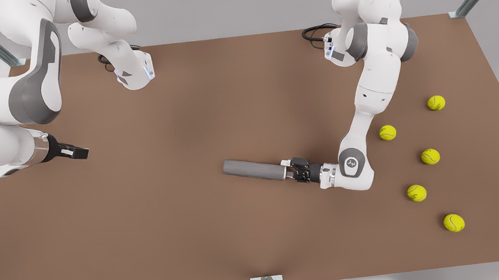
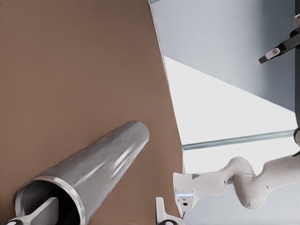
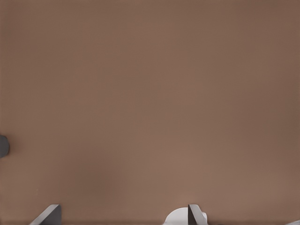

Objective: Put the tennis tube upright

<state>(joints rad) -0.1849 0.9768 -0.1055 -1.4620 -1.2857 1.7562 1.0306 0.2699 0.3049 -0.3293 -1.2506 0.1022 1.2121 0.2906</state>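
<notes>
Grey tube (image 1: 252,170) lies flat at frame centre, its right end at the left gripper's open fingers; right gripper (image 1: 77,151) waits far left, fingers spread.

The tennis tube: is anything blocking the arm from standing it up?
Nothing visible. The left tool has its fingers still spread at the tennis tube's open end, bare table around it; tennis balls lie well aside.

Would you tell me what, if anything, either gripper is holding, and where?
The left gripper holds nothing yet, its fingers spread at the tennis tube's open end, one finger inside. The right gripper waits, holding nothing.
</notes>
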